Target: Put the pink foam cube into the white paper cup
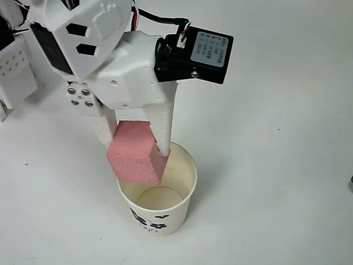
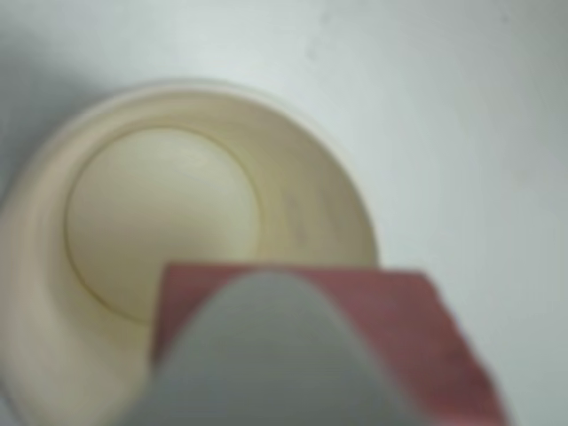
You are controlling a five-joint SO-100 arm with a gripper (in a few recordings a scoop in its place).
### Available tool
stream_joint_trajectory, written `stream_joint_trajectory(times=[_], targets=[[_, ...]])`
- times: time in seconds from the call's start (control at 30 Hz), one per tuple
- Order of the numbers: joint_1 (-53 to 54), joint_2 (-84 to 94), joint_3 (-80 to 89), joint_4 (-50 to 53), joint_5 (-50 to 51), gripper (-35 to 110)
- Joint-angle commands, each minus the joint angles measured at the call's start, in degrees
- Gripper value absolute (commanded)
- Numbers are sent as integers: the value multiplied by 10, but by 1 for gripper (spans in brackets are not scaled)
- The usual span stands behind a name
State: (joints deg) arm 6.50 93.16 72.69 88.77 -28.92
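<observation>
White two-finger tool [image 1: 138, 144] grips matte pink foam cube [image 1: 135, 154] over cream-white paper cup's [image 1: 185, 190] rim; wrist view blurred, a finger [image 2: 266, 355] hiding the cube's middle.

Pink foam cube [image 1: 137, 154] pinched between my fingers [image 1: 164, 124], over rim of upright, empty white paper cup [image 1: 160, 212].

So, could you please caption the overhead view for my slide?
White gripper holds the pink foam cube over the white paper cup rim.
</observation>
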Motion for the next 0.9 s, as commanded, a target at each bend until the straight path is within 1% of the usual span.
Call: stream_joint_trajectory(times=[0.0,0.27,0.4,0.57,0.7,0.87], targets=[[-5,7,-68,4,7,15],[-5,-20,-68,4,7,15],[-5,-24,-68,4,-6,25],[-6,-26,-68,4,-62,39],[-6,-24,-68,4,-79,42],[-5,-14,-68,6,-81,43]])
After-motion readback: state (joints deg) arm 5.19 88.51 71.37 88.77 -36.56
